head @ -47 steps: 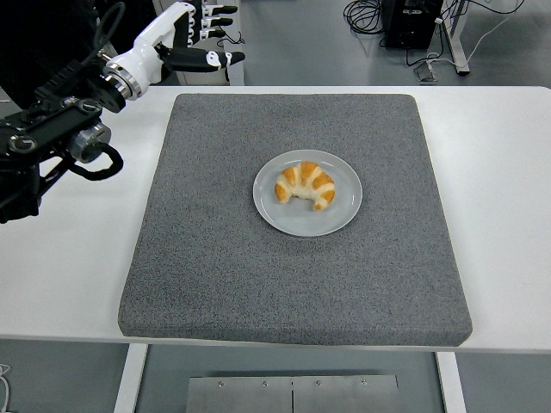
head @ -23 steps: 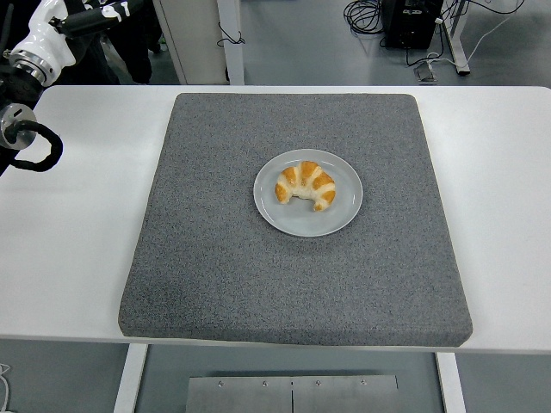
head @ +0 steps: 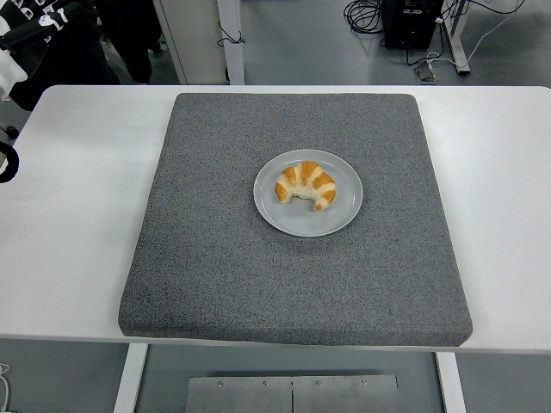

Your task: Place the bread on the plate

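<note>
Bread [head: 305,185], a croissant, sits on the plate [head: 344,215], roughly centred, curve opening toward the near edge, fully inside the rim w/ nothing hanging over. Plate rests on the grey mat [head: 215,258], a bit right of mat centre, and the mat lies flat on the white worktop [head: 77,258]. Judgement: placing step looks done, task goal met as things lie; what's in hand is the retreat/end phase, not a grasp. Left arm [head: 26,43] shows only as a black-and-white bit at the top-left corner, well apart from plate and bread, off beyond the worktop's far-left edge; left robot hand itself only partly visible, so can't tell if fingers wide, narrow or holding anything. A small dark curve at the left edge [head: 5,163] is prob. part of the arm's cabling, too cropped to say. Right arm not in pic at all. Nothing touching the bread. Next move, as a guess: none needed on the bread; arm just has to clear out to rest w/o sweeping back over the mat. If a re-check were wanted, only confirm bread is stable and not rocking, which it looks to be. Risk low.
</note>
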You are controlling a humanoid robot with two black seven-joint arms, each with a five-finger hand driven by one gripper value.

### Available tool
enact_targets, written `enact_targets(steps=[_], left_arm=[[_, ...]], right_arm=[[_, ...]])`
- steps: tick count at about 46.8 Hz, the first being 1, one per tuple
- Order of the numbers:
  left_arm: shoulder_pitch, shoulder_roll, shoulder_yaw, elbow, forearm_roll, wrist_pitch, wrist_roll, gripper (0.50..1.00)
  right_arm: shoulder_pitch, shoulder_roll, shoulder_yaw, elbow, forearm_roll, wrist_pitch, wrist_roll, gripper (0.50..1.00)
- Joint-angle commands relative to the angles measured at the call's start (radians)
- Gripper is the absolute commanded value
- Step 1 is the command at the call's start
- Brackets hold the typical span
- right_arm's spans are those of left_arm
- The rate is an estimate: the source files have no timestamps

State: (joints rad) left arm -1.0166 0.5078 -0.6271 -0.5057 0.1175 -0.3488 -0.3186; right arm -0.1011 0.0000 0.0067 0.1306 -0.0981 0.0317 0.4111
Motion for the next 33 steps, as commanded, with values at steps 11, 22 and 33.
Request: enact_targets(steps=[11, 22, 33], left_arm=[[0.042, -0.014, -0.02, 0.038, -0.029, -0.009, -0.007, 0.921], [0.059, -0.023, -0.014, 0.038, -0.027, -0.009, -0.007, 0.93], [0.052, -0.101, -0.005, 0.039, -0.018, -0.001, -0.007, 0.931]], right_arm=[[-0.005, 0.0, -0.001, 0.0, 0.0, -0.001, 0.0, 1.0], [-0.005, 0.0, 0.004, 0.0, 0.0, -0.001, 0.0, 1.0], [-0.002, 0.0, 0.009, 0.0, 0.0, -0.003, 0.0, 1.0]])
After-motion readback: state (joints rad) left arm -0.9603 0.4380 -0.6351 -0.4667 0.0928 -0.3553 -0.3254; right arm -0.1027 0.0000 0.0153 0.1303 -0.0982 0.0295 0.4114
